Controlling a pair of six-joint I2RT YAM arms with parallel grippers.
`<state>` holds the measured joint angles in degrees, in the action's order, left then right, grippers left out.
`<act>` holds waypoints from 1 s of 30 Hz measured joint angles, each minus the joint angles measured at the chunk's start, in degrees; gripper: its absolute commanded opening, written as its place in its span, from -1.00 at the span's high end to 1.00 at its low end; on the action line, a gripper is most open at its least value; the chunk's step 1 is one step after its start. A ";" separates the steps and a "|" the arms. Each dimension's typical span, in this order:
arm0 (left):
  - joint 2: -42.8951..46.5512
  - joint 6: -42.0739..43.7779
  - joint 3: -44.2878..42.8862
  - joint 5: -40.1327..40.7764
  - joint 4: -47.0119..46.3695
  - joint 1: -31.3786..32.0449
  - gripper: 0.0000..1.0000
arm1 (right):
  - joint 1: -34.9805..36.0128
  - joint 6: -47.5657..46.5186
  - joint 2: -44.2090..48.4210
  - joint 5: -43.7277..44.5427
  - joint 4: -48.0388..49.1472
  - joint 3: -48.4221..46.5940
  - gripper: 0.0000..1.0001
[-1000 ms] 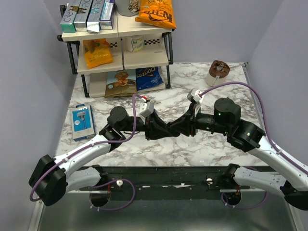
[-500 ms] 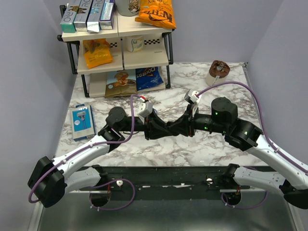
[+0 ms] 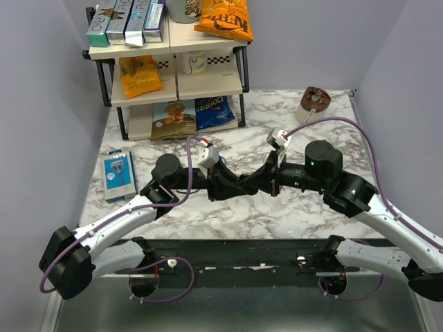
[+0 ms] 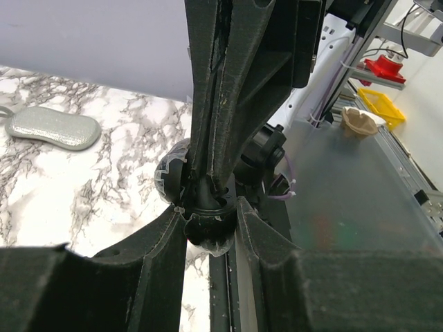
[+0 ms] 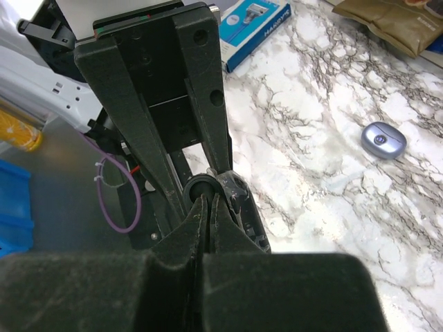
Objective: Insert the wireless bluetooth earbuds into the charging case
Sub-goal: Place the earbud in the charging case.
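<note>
My two grippers meet tip to tip above the middle of the marble table (image 3: 304, 214). My left gripper (image 3: 232, 185) (image 4: 210, 211) is shut on a black, rounded charging case (image 4: 208, 235) (image 5: 232, 187), holding it by its sides. My right gripper (image 3: 250, 182) (image 5: 208, 200) comes in from the opposite side. Its jaws are shut and their tips sit at the case's round black rim. In the left wrist view its long black fingers (image 4: 221, 104) run down onto the case. The earbuds are hidden; nothing shows between the right fingertips.
A grey-blue oval pod (image 5: 383, 140) (image 4: 54, 128) lies on the marble beyond the grippers. A blue razor box (image 3: 118, 176) lies at the left edge. A snack rack (image 3: 166, 69) stands at the back left and a brown cup (image 3: 315, 102) at the back right.
My right gripper's jaws have closed against the case. Both arms have barely moved; the left gripper's hold is unchanged.
</note>
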<state>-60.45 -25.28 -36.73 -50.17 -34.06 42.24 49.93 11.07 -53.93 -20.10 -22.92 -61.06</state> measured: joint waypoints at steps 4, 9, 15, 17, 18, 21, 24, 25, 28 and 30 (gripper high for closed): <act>0.17 0.00 0.17 0.52 -0.04 0.00 1.00 | 0.00 0.92 0.74 0.04 1.60 1.25 0.99; 0.35 -0.07 0.76 1.62 -0.39 0.17 1.00 | 0.00 2.45 2.43 0.68 3.96 3.67 0.99; 0.35 -0.35 1.11 2.62 -1.60 0.66 1.00 | 0.00 5.86 5.73 2.51 9.07 8.15 0.99; 0.35 -0.46 1.16 2.91 -2.10 0.66 1.00 | 0.00 6.49 6.14 2.99 10.16 8.76 0.99; 0.35 -0.46 1.18 3.06 -2.25 0.66 1.00 | 0.00 6.93 6.34 3.17 10.73 9.14 0.99; 0.35 -0.46 1.18 3.30 -2.34 0.66 1.00 | 0.00 7.41 6.75 3.69 11.67 9.79 0.98; 0.35 -0.46 1.18 3.48 -2.56 0.66 1.00 | 0.00 7.32 6.86 3.78 12.13 10.01 0.99; 0.35 -0.46 1.18 3.63 -2.67 0.63 1.00 | 0.00 7.23 6.80 3.69 12.24 10.01 0.99; 0.35 -0.44 1.18 3.87 -2.67 0.63 1.00 | 0.00 6.56 6.60 3.21 12.35 9.99 0.75; 0.35 -0.37 1.18 4.02 -2.67 0.66 1.00 | 0.00 5.97 6.45 3.15 12.20 9.70 0.48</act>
<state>-60.10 -25.65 -35.55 -46.15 -36.73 42.89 49.93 17.04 -47.48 -16.95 -10.72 -51.35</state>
